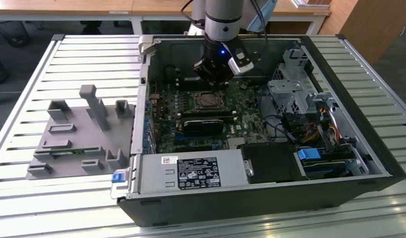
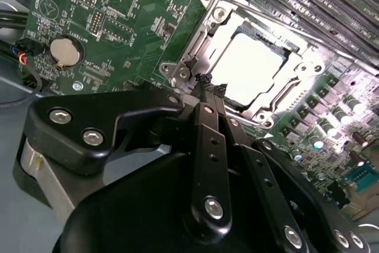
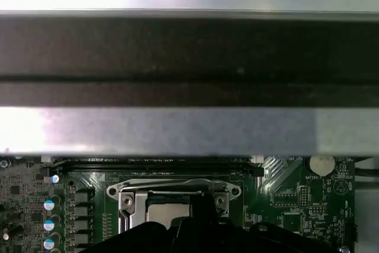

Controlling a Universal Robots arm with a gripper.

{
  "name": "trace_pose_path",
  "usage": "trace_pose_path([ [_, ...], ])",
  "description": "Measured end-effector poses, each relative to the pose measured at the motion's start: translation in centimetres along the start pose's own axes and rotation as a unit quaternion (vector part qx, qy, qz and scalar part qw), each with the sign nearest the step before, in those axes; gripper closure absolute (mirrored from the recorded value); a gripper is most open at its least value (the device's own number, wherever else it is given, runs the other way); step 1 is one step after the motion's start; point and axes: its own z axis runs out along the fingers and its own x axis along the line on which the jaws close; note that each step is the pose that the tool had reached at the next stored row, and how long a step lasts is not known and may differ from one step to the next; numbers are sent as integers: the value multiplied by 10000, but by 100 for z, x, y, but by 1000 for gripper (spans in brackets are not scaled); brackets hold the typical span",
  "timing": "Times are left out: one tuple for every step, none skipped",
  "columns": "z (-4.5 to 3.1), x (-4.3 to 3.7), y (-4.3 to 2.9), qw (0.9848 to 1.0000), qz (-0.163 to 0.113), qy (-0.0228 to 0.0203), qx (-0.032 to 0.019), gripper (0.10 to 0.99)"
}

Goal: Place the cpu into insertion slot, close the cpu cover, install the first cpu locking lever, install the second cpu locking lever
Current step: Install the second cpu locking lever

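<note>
Silvery-grey cpu (image 2: 256,63) — seated beneath cpu cover (image 2: 204,51)

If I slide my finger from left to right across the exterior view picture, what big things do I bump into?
Grey plastic fixture with upright pegs → green motherboard carrying the silvery square cpu cover → silver metal drive cage → blue plastic tab.

Slatted metal table (image 1: 70,49) carries open computer case (image 1: 361,124); grey fixture block (image 1: 77,139) alongside.

Probably a workshop: open computer case (image 1: 256,129) on slatted metal table (image 1: 90,54).
</note>
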Motion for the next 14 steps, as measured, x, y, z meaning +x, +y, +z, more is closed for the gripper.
trace_pose_path([
  [0, 0, -6, 10000, 0, 0, -1, 980],
  [0, 0, -12, 10000, 0, 0, -1, 980],
  [0, -1, -17, 10000, 0, 0, 0, 980],
  [-1, -1, -21, 10000, 0, 0, -1, 980],
  [-6, -1, -23, 10000, 1, 0, 1, 980],
  [-18, -2, -25, 10000, 0, 0, 0, 980],
  [-49, -3, -25, 10000, 0, -1, -1, 980],
  [-95, -4, -24, 10000, 0, 0, 0, 980],
  [-139, -5, -23, 10000, 0, 0, 0, 980],
  [-185, -7, -22, 10000, 0, -1, -2, 980],
  [-223, -7, -23, 10000, 0, 1, 2, 980],
  [-235, -8, -27, 10000, -1, 0, -1, 980],
  [-236, -8, -39, 10000, -1, 0, -1, 980],
  [-237, -8, -55, 10000, 0, 0, -1, 980],
])
